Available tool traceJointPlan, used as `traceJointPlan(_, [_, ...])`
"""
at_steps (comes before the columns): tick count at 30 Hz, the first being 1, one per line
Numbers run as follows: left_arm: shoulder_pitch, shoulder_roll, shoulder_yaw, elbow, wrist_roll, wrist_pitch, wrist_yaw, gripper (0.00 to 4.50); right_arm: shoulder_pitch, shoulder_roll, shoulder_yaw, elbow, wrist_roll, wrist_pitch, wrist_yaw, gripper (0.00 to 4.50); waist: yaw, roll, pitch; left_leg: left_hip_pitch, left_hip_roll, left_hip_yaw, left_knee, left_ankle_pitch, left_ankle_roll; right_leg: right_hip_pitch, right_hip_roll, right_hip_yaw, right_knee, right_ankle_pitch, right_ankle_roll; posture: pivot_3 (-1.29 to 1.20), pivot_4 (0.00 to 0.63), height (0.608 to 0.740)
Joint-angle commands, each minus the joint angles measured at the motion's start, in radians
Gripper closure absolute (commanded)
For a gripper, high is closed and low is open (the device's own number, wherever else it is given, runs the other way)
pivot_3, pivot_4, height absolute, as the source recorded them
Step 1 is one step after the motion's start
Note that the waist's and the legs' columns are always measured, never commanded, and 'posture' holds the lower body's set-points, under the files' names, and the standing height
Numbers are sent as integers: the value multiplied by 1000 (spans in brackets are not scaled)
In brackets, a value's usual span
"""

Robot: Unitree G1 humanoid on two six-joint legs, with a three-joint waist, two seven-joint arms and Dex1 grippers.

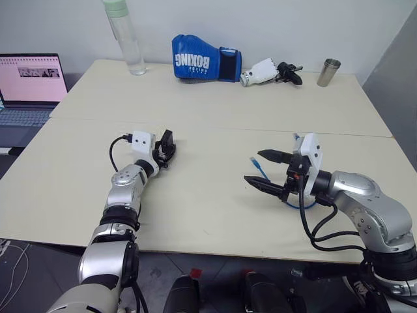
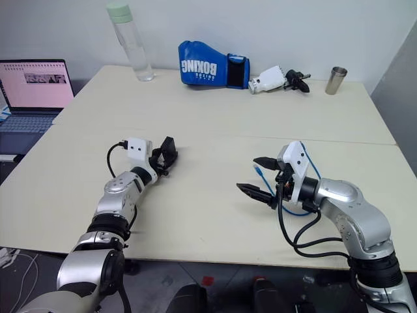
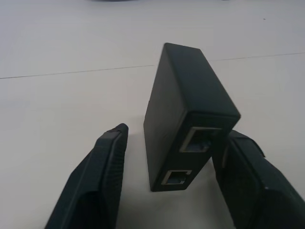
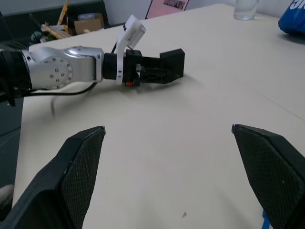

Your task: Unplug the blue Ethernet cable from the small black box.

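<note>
Where the table's near edge meets the view, entries run outward as follows.

1. Table [image 1: 208,222]: pale cream top, matte, two slabs butted along a straight seam across the middle.
2. Right gripper [image 4: 167,130]: raised over the near slab on the right, its two black fingers [image 4: 78,162] spread wide with nothing between them.
3. Blue Ethernet cable [image 1: 262,171]: lies on the table at the right gripper. One plug end rests on the bare top to the far side of the spread fingers, and the cord runs back in a loop under the wrist. It is well apart from the box and joined to nothing.
4. Left gripper [image 3: 176,138]: level on the near slab, left of centre, parted around the box. One finger [image 3: 107,162] stands clear of the box with a gap; the other sits right at the far side, contact not certain.
5. Small black box [image 3: 183,95]: stands on its narrow edge on the table between the left fingers. Two ports in the end face the wrist, both empty.
6. Laptop [image 1: 29,91]: open on a lower surface beyond the table's left edge, screen lit.
7. Blue boxing glove [image 1: 205,65]: lying on the far slab, white lettering.
8. White-and-black gripper unit [image 1: 267,72]: loose, just right of the glove.
9. Metal cup [image 1: 328,72]: upright, far right. Contents cannot be told.
10. Clear bottle [image 1: 125,39]: upright, far left, pale green cap. Fill cannot be told.
11. Wall [image 1: 293,26]: plain white, behind the far edge.
</note>
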Motion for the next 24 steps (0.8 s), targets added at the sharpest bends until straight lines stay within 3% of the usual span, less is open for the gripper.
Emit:
traceJointPlan(1, [-14,40,19,-71,-27,26,-52,490,3,-20,-25,-36,14,-5,9,0,-1,0,0,0,0,0,0,0,0,0,0,0,0,0,0,0,150,740])
traceJointPlan(4, [8,87,18,-164,-51,99,-123,25,7,-36,-35,-47,30,16,12,0,-3,0,0,0,0,0,0,0,0,0,0,0,0,0,0,0,150,740])
traceJointPlan(8, [31,195,1,-305,-67,235,-227,25,12,-78,-83,-68,84,64,21,0,-3,0,0,1,1,0,0,0,0,0,0,0,0,0,0,0,150,740])
traceJointPlan(13, [50,404,-31,-520,-145,464,-499,25,-11,-198,-218,-72,238,202,62,0,-4,0,0,1,1,0,0,0,0,0,0,0,0,0,0,0,150,740])
traceJointPlan(18, [12,577,-30,-524,-182,570,-690,25,-21,-332,-313,-13,310,288,110,0,-3,0,0,3,1,0,-1,0,0,3,0,-1,0,0,0,0,150,740])
traceJointPlan(24, [45,614,-37,-496,-177,544,-777,25,17,-385,-299,31,257,236,139,0,-3,0,0,3,1,-1,-1,0,0,3,0,-1,-1,-1,0,0,150,740])
